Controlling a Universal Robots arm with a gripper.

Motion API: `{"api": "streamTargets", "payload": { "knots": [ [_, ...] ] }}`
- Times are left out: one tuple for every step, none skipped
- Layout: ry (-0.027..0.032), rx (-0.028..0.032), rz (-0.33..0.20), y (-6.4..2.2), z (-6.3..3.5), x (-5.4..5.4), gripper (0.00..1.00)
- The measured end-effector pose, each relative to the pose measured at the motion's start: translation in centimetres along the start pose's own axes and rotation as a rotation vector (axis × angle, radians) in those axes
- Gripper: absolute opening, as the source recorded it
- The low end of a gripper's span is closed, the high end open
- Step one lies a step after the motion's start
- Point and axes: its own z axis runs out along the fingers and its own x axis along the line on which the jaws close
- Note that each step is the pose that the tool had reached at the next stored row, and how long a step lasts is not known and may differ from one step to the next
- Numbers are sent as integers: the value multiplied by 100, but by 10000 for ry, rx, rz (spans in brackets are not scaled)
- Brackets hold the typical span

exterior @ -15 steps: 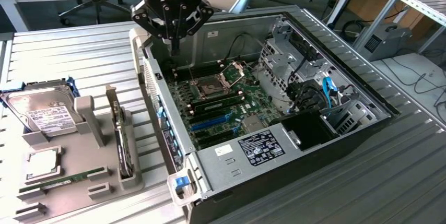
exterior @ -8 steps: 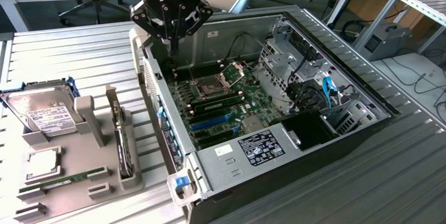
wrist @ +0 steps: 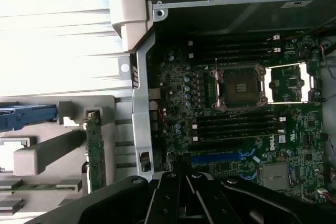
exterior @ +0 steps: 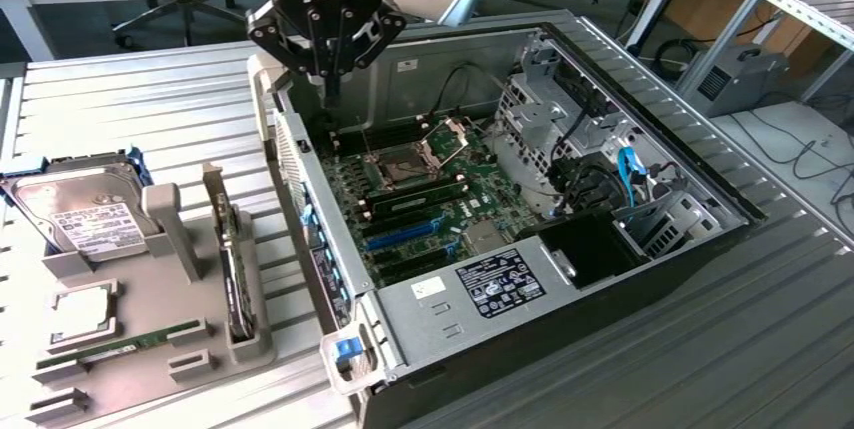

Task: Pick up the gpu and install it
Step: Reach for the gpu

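Around: hard drive (exterior: 83, 217), memory stick (exterior: 127, 339) and gpu (exterior: 238, 269) are kept in a grey holder (exterior: 167, 219) just beside the open computer case (exterior: 427, 74) | gpu is stood on edge, untouched | gripper (exterior: 331, 104) is hung fingers-down over the case wall facing the holder, fingers pressed together, nothing held

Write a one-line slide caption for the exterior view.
The end effector hovers over the open computer case, while the gpu stands on edge in the grey holder beside it.

Tool (exterior: 330, 91) pointing straight down, closed, holding nothing.
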Motion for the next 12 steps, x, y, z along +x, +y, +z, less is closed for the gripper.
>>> {"api": "streamTargets", "payload": {
  "knots": [
    [0, 0, 0, 0, 0, 2, 11],
    [0, 0, 0, 0, 0, 4, 11],
    [0, 0, 0, 0, 0, 6, 11],
    [0, 0, 0, -1, 0, 9, 11],
    [0, 0, 0, -1, 0, 11, 11],
    [0, 0, 0, -1, -1, 15, 11],
    [0, 0, 0, -1, 0, 19, 11],
    [0, 0, 0, -1, -1, 20, 11],
    [0, 0, 0, -2, -1, 22, 11],
    [0, 0, 0, -2, -1, 25, 11],
    [0, 0, 0, -2, -1, 27, 11],
    [0, 0, 0, -2, -1, 28, 11]
  ]
}}
